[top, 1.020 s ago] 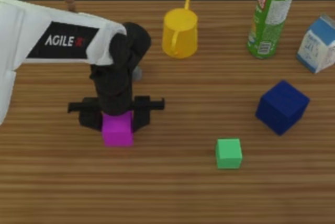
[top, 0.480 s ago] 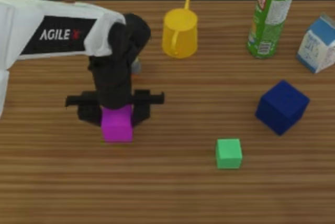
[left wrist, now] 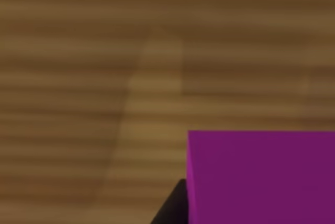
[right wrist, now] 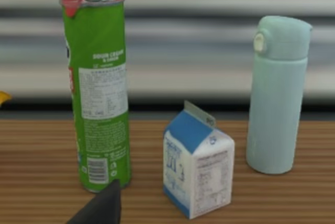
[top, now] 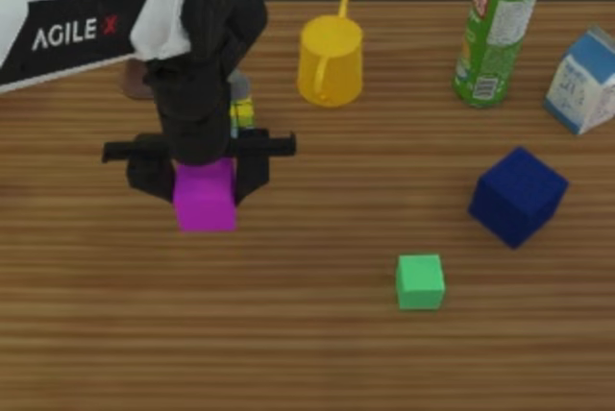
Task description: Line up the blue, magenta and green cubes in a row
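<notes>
bare table (top: 288,353) lies open in front of the left gripper (top: 199,173) — fingers pinching the magenta cube (top: 205,196), puzzle cube (top: 241,113) just behind.

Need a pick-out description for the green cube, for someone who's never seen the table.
Start at the tall green can at the table's far right. Nearer the camera sits the navy cube; the green cube lies to its left, nearer still. It is the smallest cube, light green, standing alone.

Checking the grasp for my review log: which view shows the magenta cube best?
The top view: the magenta cube shows whole between the left gripper fingers, with its surroundings. The left wrist view shows only part of one magenta face. The right wrist view shows none of it.
</notes>
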